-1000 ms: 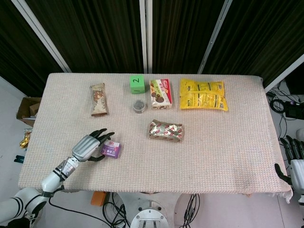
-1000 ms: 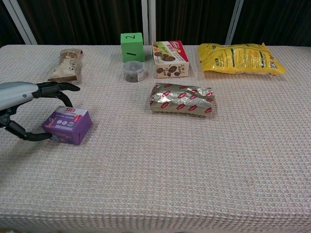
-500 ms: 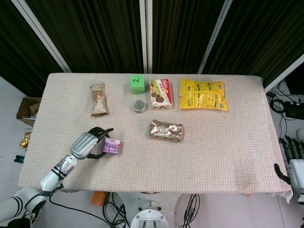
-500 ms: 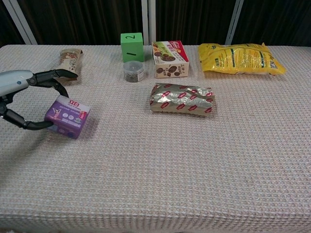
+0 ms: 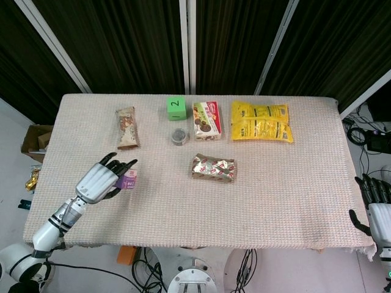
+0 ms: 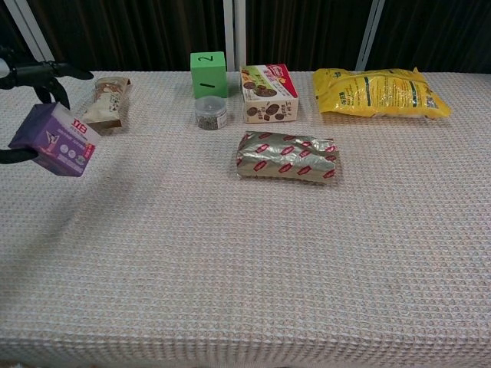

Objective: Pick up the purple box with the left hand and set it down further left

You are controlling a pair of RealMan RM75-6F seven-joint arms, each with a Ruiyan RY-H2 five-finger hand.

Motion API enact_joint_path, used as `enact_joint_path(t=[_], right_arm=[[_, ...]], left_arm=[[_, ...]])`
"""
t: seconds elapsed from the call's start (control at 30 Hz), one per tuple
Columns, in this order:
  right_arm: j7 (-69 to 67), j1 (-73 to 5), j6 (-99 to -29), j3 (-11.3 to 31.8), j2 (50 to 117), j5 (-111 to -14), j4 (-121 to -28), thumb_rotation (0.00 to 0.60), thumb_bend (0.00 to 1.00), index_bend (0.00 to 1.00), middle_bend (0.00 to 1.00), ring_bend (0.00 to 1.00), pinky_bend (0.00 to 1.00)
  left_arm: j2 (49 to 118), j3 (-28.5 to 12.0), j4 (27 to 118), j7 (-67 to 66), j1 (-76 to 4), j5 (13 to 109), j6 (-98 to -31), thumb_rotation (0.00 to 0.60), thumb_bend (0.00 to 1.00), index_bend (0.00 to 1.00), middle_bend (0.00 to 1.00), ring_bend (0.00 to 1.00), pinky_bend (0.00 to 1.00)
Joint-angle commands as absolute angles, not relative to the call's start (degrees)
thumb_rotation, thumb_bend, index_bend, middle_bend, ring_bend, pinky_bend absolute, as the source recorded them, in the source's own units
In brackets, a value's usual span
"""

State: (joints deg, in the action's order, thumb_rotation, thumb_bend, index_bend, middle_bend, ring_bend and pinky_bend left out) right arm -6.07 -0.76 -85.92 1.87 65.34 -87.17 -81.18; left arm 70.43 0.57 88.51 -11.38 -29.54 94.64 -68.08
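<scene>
Half the job looks done: box [image 6: 55,141] is pinched by left hand [image 5: 101,181], fingers above and thumb below, and is carried tilted, clear of the counter [image 6: 253,261] judging by chest view. It sits over the counter's left part, nearer the front edge than the back, in front of the snack bar [image 5: 127,127]. Still left: lowering and letting go near the left edge.

Vs. 0.5 s ago: box was lower and further right, w/ hand wrapped round it; now it's been raised and shifted left, and in chest view the hand is mostly cut off by the frame's left side. Vs. 1 s ago: box lay flat on the counter.

Right hand [image 5: 376,204] is seen off the counter's front-right corner, fingers extended, nothing held. Foil pack [image 5: 213,167] etc. unmoved.
</scene>
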Motion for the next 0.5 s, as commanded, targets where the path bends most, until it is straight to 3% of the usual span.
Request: enact_joint_path(t=[0.03, 0.23, 0.4, 0.5], right_arm=[[-6.4, -0.6, -85.9, 1.8, 65.5, -87.0, -80.8, 0.6, 0.28, 0.0, 0.0, 0.0, 0.0], [-7.1, -0.5, -86.0, 2.0, 65.4, -86.6, -80.4, 0.6, 0.28, 0.0, 0.0, 0.0, 0.0], [-7.0, -0.6, -85.6, 2.0, 65.5, -86.5, -80.2, 0.6, 0.28, 0.0, 0.0, 0.0, 0.0], [-6.9, -0.7, -85.3, 2.0, 65.7, -86.4, -80.2, 0.6, 0.28, 0.0, 0.0, 0.0, 0.0]], left_arm=[[68.6, 0.1, 90.2, -14.4, -30.9, 89.6, -61.6, 0.6, 0.34, 0.08, 0.78, 0.33, 0.17], [68.1, -0.2, 91.9, -18.3, -32.6, 83.1, -54.7, 0.6, 0.34, 0.08, 0.77, 0.33, 0.17], [68.7, -0.5, 92.4, -20.0, -33.0, 81.5, -54.2, 0.6, 0.34, 0.08, 0.77, 0.33, 0.17], [69.0, -0.4, 92.3, -19.7, -33.1, 81.3, -54.0, 0.6, 0.34, 0.08, 0.71, 0.33, 0.17]])
